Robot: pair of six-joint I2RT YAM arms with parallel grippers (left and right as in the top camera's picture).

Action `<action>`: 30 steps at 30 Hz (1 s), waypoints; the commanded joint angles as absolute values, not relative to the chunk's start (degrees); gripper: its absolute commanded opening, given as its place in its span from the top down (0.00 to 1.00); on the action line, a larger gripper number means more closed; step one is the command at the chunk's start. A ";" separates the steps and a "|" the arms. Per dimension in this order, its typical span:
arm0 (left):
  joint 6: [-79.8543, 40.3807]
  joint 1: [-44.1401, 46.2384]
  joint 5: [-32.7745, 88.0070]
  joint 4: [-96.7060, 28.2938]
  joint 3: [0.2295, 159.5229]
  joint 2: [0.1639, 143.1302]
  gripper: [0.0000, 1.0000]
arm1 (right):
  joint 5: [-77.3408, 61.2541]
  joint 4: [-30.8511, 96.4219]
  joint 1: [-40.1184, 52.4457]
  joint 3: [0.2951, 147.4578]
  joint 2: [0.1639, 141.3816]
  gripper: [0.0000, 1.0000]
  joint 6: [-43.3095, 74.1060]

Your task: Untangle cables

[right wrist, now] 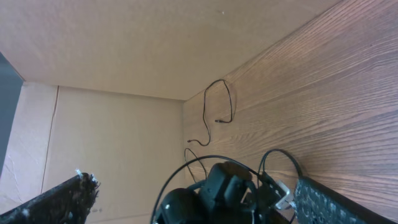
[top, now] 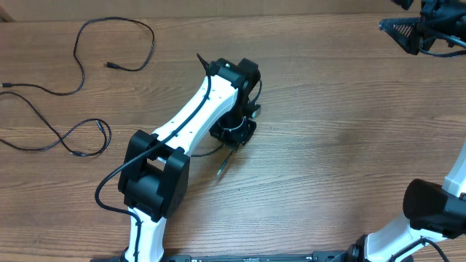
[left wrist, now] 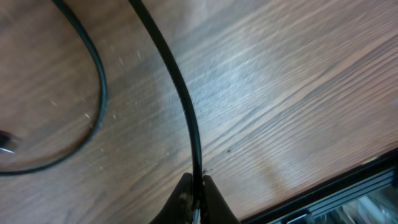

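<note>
Thin black cables lie loose on the wooden table. One cable point(top: 152, 44) loops at the far left. Another cable point(top: 108, 135) curls near the left edge. My left gripper point(top: 234, 147) points down at the table's middle. In the left wrist view its jaws point(left wrist: 198, 186) are shut on one thin cable strand point(left wrist: 186, 106) that runs away across the wood. A second strand point(left wrist: 101, 93) curves beside it. My right gripper point(top: 408, 33) is raised at the far right, open and empty. Its wrist view shows wide-spread fingers point(right wrist: 199, 199) and a distant cable point(right wrist: 230, 102).
The left arm point(top: 196, 109) stretches diagonally from the near left to the table's middle. The right arm's base point(top: 437, 207) sits at the near right. A beige wall point(right wrist: 124, 50) borders the table's far side.
</note>
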State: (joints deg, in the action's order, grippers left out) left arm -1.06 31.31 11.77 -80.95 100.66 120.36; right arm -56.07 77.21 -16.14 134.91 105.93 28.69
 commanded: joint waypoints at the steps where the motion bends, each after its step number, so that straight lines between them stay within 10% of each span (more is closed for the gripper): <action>1: 0.03 31.40 11.38 -80.44 97.01 120.99 0.91 | -55.92 77.06 -16.43 135.35 105.67 0.00 28.21; 11: -8.47 27.57 1.50 -80.03 94.54 120.99 0.94 | -55.92 77.06 -16.43 135.35 105.67 0.00 28.21; 16: -9.69 22.13 1.30 -75.77 94.54 120.99 0.26 | -55.92 77.06 -16.43 135.35 105.67 0.00 28.18; 30: -5.30 10.74 1.04 -58.26 94.48 121.10 0.14 | -55.92 77.06 -16.43 135.35 105.67 0.00 28.21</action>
State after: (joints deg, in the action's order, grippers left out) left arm -11.27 10.11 1.19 -60.31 94.78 120.42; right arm -56.07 77.19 -16.14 134.91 105.93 28.67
